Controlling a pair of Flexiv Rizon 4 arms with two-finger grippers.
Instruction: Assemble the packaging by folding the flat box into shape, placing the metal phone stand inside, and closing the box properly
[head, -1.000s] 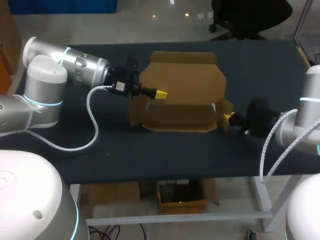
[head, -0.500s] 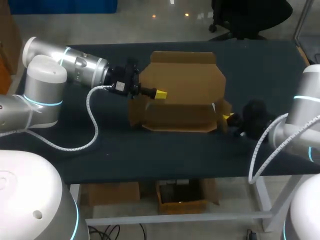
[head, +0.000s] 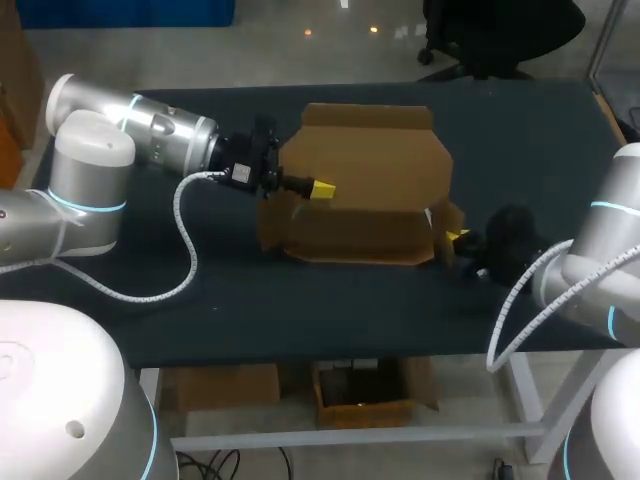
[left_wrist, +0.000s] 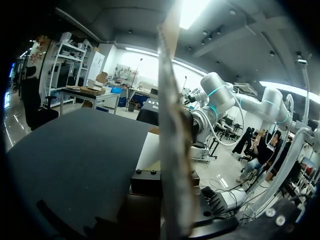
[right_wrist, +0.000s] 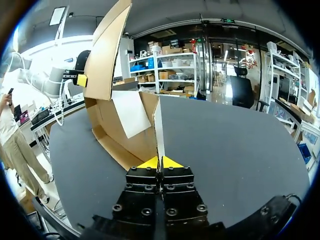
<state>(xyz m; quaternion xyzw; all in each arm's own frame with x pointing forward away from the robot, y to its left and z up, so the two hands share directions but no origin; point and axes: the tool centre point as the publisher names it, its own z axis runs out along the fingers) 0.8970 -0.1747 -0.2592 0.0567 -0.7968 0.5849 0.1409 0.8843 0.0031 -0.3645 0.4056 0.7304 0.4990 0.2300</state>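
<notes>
A brown cardboard box (head: 365, 170) lies half folded in the middle of the dark table, its big lid panel (right_wrist: 105, 55) raised. My left gripper (head: 322, 188) is at the box's left side, shut on that panel. The panel's edge (left_wrist: 172, 150) runs straight up from between the fingers in the left wrist view. At the box's right end, my right gripper (head: 457, 237) is shut on a small side flap (right_wrist: 159, 125), which stands thin and upright between the yellow tips (right_wrist: 160, 162). A white sheet (right_wrist: 131, 112) lies against the box's inner wall. No metal phone stand shows in any view.
The dark table (head: 200, 300) extends in front of the box and to both sides. My left arm's white cable (head: 185, 250) loops over the table's left part. The table's front edge runs well below the right gripper.
The right arm's elbow and forearm have swung inward and lower at the right edge. Its gripper stays on the flap. The left arm and the box have not moved.
</notes>
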